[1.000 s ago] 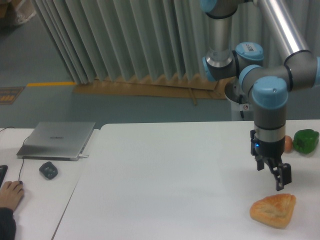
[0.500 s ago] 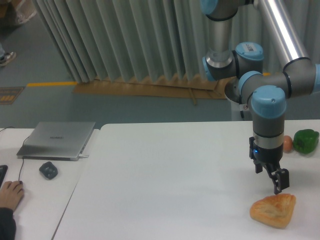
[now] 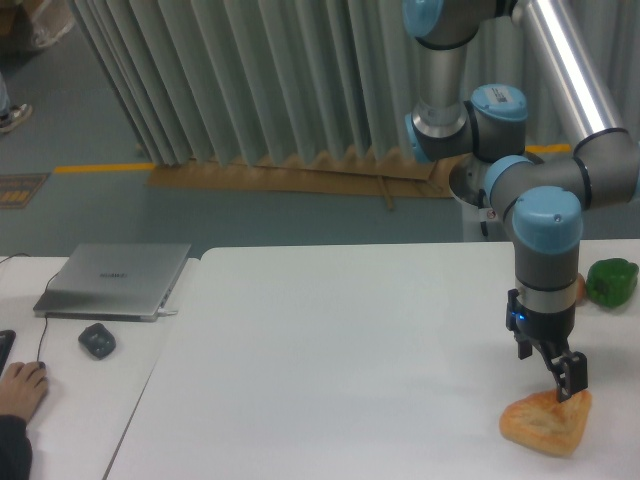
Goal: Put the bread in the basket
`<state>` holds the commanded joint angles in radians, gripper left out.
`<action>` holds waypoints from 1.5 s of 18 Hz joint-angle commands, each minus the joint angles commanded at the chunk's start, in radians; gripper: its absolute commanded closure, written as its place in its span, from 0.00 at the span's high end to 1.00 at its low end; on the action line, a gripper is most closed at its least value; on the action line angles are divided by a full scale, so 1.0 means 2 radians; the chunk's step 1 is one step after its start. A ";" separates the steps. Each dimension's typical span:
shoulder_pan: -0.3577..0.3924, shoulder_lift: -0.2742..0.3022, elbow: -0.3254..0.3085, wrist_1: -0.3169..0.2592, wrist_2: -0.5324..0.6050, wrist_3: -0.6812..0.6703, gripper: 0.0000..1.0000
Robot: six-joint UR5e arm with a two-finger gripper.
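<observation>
The bread [image 3: 543, 424] is a flat, golden-brown triangular pastry lying near the table's front right edge. My gripper [image 3: 560, 380] points down over the bread's far right corner. Its black fingertip [image 3: 571, 383] overlaps the crust in this view, and I cannot tell whether it touches. The fingers look spread with nothing held between them. No basket shows in this view.
A green pepper [image 3: 612, 282] sits at the right edge of the table, and a small brownish egg [image 3: 581, 290] peeks out behind the arm. On the left desk are a closed laptop [image 3: 115, 280], a dark mouse [image 3: 97, 341] and a person's hand [image 3: 20, 386].
The gripper has dropped lower and shifted slightly right, from above and behind the bread down toward its far right corner. The bread has not moved.
</observation>
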<state>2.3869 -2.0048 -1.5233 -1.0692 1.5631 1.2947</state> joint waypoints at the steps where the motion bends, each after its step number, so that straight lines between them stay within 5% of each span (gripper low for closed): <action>1: 0.000 -0.004 0.000 0.000 0.000 0.000 1.00; 22: 0.002 -0.051 0.018 0.010 0.035 -0.005 0.98; 23: 0.001 -0.051 0.018 0.010 0.036 -0.005 0.71; 26: 0.001 -0.050 0.018 0.009 0.035 -0.007 0.46; 27: 0.001 -0.050 0.018 0.009 0.035 -0.014 0.30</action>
<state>2.3884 -2.1046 -1.4880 -1.0508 1.6337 1.2672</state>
